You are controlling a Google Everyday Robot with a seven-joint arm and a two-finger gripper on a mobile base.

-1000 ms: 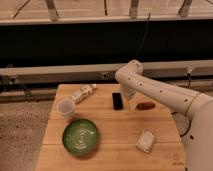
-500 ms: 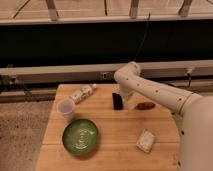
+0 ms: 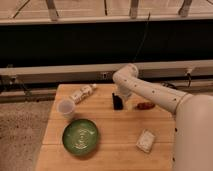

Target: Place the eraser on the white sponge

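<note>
The eraser (image 3: 118, 104) is a small black block on the wooden table (image 3: 115, 127), near its far middle. My gripper (image 3: 120, 98) hangs from the white arm straight down over it. It stands open, and its fingers are pale, but I cannot tell whether they touch the block. The white sponge (image 3: 146, 141) is a pale squarish pad lying at the front right of the table, well apart from the gripper.
A reddish-brown oblong thing (image 3: 145, 106) lies just right of the eraser. A green plate (image 3: 80, 136) sits front left, with a translucent cup (image 3: 65, 108) behind it and a small bottle (image 3: 82, 93) lying at the far left. My arm's white body fills the right edge.
The gripper has shifted slightly left and down, from beside the eraser to right over it. The eraser, sponge and other things have not moved.
</note>
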